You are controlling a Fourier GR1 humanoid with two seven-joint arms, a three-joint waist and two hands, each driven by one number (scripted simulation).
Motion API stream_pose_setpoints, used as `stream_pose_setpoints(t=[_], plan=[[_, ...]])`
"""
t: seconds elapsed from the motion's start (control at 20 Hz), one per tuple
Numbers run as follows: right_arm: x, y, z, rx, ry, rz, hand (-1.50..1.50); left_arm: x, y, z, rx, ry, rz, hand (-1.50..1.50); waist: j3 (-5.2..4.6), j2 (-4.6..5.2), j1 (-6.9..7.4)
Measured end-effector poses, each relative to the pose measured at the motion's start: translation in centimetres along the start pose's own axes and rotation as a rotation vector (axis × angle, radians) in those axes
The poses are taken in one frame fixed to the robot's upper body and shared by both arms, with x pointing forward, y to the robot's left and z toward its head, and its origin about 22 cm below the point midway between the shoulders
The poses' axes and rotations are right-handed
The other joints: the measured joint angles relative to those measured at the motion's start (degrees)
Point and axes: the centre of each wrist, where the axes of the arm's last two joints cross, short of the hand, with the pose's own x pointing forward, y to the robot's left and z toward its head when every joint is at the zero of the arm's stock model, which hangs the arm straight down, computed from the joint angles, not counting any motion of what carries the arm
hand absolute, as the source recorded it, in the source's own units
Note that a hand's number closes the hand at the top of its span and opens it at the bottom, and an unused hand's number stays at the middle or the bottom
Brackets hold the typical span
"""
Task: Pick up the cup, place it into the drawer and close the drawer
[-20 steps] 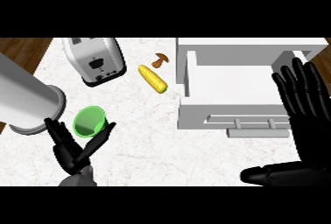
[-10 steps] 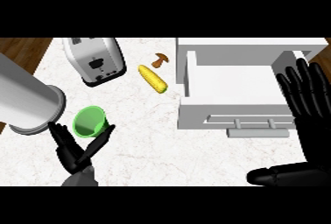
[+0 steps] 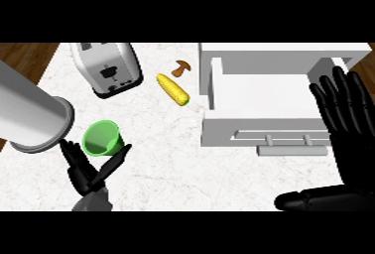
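Observation:
The green cup [image 3: 101,139] lies on the white counter at the left, its mouth turned toward the far left. Just below it my left hand [image 3: 92,173] stands open, fingers and thumb spread in a V whose tips reach the cup's lower rim. I cannot tell whether they touch it. The white drawer [image 3: 219,94] is pulled open at the right, its inside bare and its handle [image 3: 285,137] on the near front. My right hand [image 3: 345,111] is open, with straight fingers spread over the drawer's right side and the thumb [image 3: 322,199] low at the right.
A thick grey cylinder [image 3: 29,116] crosses the left edge right beside the cup. At the back left is a silver toaster [image 3: 108,68]. A yellow corn cob [image 3: 173,89] and a brown mushroom [image 3: 181,67] lie between the toaster and the drawer.
My right hand is about where it was over the drawer's right side. The cup stays where it was, and my left hand has moved slightly to the right.

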Motion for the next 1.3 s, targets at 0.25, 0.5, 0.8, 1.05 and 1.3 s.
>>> stream_pose_setpoints(t=[0.25, 0.5, 0.8, 1.05, 1.3], plan=[[-0.2, 0.0, 0.0, 0.005, 0.000, -0.006, -1.50, -0.3, -0.7, -0.6, 0.000, -0.005, 0.036, -1.50, -0.02, 0.01, -0.04], [-0.1, 0.2, -0.1, 0.003, 0.003, -0.004, -1.50, -0.9, -0.5, -0.8, -0.001, 0.004, 0.071, -1.50, 0.00, 0.03, -0.08], [0.3, -0.3, 0.3, 0.005, 0.006, -0.005, -1.50, -1.0, -1.1, -1.3, -0.043, 0.018, 0.157, -1.50, -0.02, 0.05, -0.22], [0.3, -0.7, 0.5, 0.007, 0.008, -0.006, -1.50, -1.3, -1.2, -1.9, -0.084, 0.012, 0.230, 1.50, -0.05, 0.13, -0.42], [0.1, -0.8, -0.2, 0.003, 0.004, -0.004, -1.50, -1.4, -1.5, -2.3, -0.123, -0.013, 0.265, 1.50, -0.05, 0.16, -0.37]])
